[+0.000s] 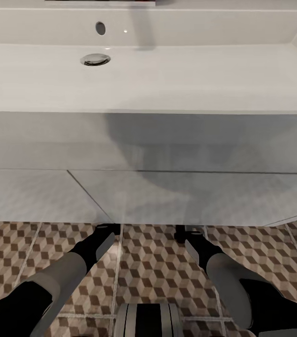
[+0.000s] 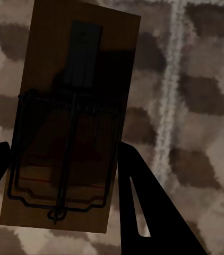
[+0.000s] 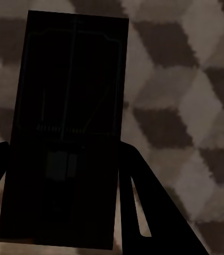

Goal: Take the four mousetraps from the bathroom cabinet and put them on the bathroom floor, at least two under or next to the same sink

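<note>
Two mousetraps in play, one per arm. Left wrist view: left mousetrap [image 2: 72,117] sits between the left pincer [image 2: 64,175] fingers, both black fingers [image 2: 141,202] pressed to its long edges, so closed on it; wire spring and bar face the camera, slab tilted slightly, bathroom floor [image 2: 197,106] tiles behind it. Right wrist view: right mousetrap [image 3: 67,133] is in heavy shadow, likewise clamped edge to edge by the right pincer [image 3: 64,180], floor behind. Contact with the floor: cannot tell for either. Head view: both forearms reach forward under the front edge of the white vanity [image 1: 167,196], sink [image 1: 148,75] above, pincer tips hidden beneath the vanity.
</note>
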Motion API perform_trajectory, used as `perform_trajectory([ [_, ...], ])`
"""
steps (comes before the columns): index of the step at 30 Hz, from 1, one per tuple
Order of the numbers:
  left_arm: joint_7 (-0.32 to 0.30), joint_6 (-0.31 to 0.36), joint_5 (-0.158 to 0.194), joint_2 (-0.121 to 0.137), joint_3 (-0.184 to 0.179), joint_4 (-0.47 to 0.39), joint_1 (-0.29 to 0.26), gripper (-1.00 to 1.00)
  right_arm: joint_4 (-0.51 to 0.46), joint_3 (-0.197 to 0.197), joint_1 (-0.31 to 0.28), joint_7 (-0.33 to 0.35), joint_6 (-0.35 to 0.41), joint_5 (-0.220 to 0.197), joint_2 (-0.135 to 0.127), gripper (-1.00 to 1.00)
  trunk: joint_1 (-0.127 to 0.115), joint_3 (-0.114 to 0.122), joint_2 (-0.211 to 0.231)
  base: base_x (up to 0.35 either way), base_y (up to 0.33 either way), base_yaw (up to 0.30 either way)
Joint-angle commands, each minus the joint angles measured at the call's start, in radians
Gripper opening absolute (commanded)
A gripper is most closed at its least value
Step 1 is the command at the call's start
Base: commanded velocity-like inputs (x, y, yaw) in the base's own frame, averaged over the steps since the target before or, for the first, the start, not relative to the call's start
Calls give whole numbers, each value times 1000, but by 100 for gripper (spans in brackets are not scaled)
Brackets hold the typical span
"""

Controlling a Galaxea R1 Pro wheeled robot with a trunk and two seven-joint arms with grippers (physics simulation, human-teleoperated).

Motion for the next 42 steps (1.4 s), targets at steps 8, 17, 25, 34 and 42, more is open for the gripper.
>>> perform_trajectory([
  [8, 7, 4, 7, 1, -8, -2, -1, -100, -3, -8, 0, -6, 6, 7, 1, -100, 1, -12, -1, 0, 0, 0],
  [17, 6, 4, 7, 1, -8, -2, -1, -100, -4, -8, 0, -6, 6, 7, 1, -100, 1, -12, -1, 0, 0, 0],
  [25, 6, 4, 7, 1, -8, -2, -1, -100, -4, -8, 0, -6, 6, 7, 1, -100, 1, -12, -1, 0, 0, 0],
  [34, 5, 4, 9, 4, -7, -2, -1, -100, -5, -8, 0, -6, 6, 7, 1, -100, 3, -32, -2, 0, 0, 0],
  [42, 2, 5, 9, 4, -7, -2, -1, -100, -5, -8, 0, -6, 6, 7, 1, -100, 3, -32, -2, 0, 0, 0],
])
